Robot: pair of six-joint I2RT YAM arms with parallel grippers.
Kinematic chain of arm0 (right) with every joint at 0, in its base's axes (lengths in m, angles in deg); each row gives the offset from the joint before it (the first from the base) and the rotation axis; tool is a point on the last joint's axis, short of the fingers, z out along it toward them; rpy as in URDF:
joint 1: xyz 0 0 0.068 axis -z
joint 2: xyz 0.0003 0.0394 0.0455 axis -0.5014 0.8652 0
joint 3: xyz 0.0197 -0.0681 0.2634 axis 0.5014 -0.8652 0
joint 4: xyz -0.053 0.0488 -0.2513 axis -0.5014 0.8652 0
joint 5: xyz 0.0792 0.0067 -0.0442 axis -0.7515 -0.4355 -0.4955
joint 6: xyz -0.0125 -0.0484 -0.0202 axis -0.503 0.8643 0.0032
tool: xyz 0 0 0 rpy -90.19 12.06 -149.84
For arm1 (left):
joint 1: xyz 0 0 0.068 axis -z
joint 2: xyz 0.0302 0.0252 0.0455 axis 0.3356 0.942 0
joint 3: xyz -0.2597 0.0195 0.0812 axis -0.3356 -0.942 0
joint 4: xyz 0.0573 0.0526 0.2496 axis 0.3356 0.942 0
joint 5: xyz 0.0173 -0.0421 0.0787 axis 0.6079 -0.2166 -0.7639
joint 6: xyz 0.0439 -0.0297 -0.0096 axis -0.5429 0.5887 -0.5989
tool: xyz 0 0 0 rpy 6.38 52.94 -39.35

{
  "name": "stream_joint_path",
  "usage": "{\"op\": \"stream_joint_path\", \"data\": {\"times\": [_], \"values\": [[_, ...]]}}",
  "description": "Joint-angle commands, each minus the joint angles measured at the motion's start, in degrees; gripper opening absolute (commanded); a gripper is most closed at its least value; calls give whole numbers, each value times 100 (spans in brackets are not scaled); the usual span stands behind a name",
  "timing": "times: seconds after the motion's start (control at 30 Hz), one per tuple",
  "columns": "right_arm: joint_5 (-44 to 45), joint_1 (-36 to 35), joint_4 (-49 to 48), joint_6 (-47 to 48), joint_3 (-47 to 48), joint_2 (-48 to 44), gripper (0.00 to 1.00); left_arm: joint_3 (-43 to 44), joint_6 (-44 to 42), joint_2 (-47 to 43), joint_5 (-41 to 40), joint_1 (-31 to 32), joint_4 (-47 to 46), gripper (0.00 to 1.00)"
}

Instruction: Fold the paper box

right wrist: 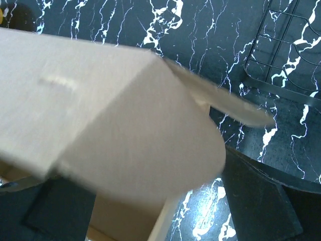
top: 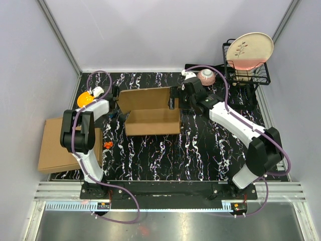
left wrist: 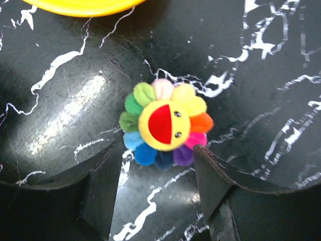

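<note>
The left claw [left wrist: 158, 153] is apart and empty, as its own camera shows: its two dark fingers [left wrist: 100, 186] frame bare worktop [left wrist: 261, 75]. Just beyond their tips a small plush flower [left wrist: 165, 124] lies flat on the worktop, with rainbow petals and a yellow face with a red mouth. A yellow rim [left wrist: 85, 6] cuts the top edge of that view. From above, this claw [top: 114, 94] hangs just left of the box [top: 150, 113], beside an orange bowl [top: 85, 98]. The flower cannot be made out there.

The right claw [right wrist: 135, 175] is spread wide. Its camera is filled by a blurred cardboard flap and panel of the box [right wrist: 115, 125], which lie between the fingers. The right finger [right wrist: 261, 201] shows plainly; the left one has only its tip hidden behind the cardboard. Whether either pad touches the flap I cannot tell. A black wire rack [right wrist: 286, 60] shows at the upper right.

Only the top view gives the whole box. It sits mid-worktop between the two claws, partly formed, with a tall back panel up and a lower front wall. The right claw [top: 176, 96] is at its far right corner.

Farther out, a stack of closed cardboard boxes [top: 62, 145] lies at the left edge, with a small orange thing [top: 108, 145] beside it. At the far right, the rack [top: 248, 70] holds a plate [top: 249, 50] next to a pink bowl [top: 206, 76].
</note>
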Motion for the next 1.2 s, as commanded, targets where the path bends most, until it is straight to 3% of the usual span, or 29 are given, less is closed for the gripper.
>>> {"op": "stream_joint_path", "data": {"times": [0.0,0.17,0.3,0.6,0.8,1.17], "values": [[-78,14,-227,-57,-18,-381,100,366,138,377,119,-123,141,61],[-78,14,-254,-57,-44,-363,100,375,129,378,128,-132,185,61],[-139,-4,-306,-84,-149,-328,100,226,94,316,198,-132,53,54],[-140,5,-385,-136,-676,-556,100,-20,24,132,269,-123,-122,25],[-183,-12,-482,-198,-1142,-776,100,-442,-64,-605,146,-132,-351,2],[-183,-91,-500,-242,-1547,-1093,99,-1180,41,-1942,40,-123,-255,0]]}}
